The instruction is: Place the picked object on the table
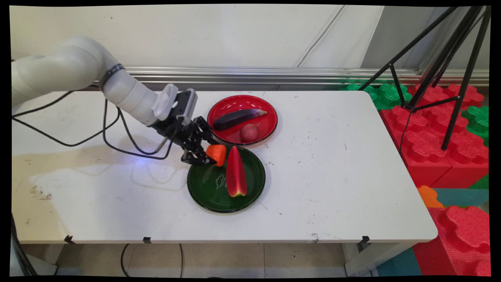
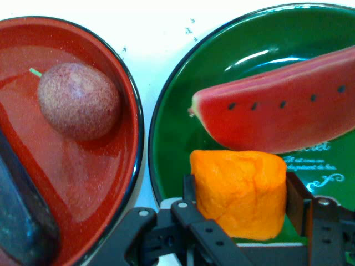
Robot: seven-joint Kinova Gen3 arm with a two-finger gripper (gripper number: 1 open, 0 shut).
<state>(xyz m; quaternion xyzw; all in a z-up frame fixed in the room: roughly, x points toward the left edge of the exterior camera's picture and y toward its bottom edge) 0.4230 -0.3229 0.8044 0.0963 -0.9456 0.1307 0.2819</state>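
**Gripper clamped on orange block above green plate**

The white table carries two plates set side by side, nearly touching. The green plate holds a watermelon slice. The red plate holds an eggplant and a round reddish fruit. The gripper has its fingers closed against both sides of an orange block, held over the green plate's rim nearest the red plate, just beside the slice's tip.

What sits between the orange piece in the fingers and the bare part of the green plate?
Nothing visible: the orange piece, gripped by the gripper, is already over the green plate. The watermelon slice lies right beside it, taking up the plate's middle.
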